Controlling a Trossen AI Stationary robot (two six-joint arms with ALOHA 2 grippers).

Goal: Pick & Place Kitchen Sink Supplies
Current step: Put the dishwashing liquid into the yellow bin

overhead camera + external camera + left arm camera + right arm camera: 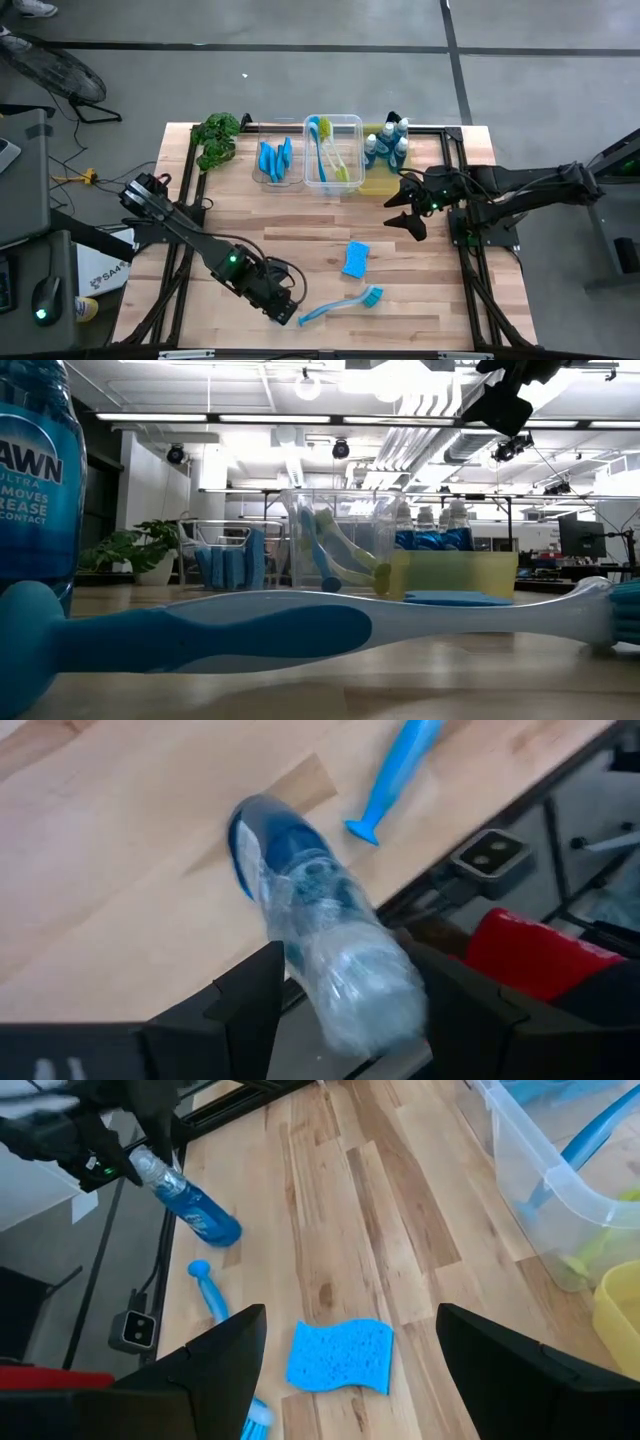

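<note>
A small blue-liquid bottle [300, 880] is upright near the table's near edge, also seen in the right wrist view [200, 1215] and at the far left of the low view [35, 470]. My left gripper [283, 308] is part open around its top. A blue long-handled dish brush [340, 303] lies flat on the wood beside it. A blue sponge [355, 258] lies flat mid-table. My right gripper [413, 207] hangs open above the table near the yellow bin, and the sponge [340, 1355] shows between its fingers, farther off. My left gripper has the bottle between its two open fingers [250, 990] at the upper, clear end [350, 970]. It comes slanting down from above. The bottle is upright, its blue bottom end [225, 1230] pointing away from the fingers, down at the wood; whether it rests there I cannot tell.
Along the far edge stand a clear bin of sponges [275, 160], a clear bin of brushes [333, 155] and a yellow bin with bottles [385, 165]. A leafy plant [215, 138] sits at the far left. Bare wood lies between sponge and bins.
</note>
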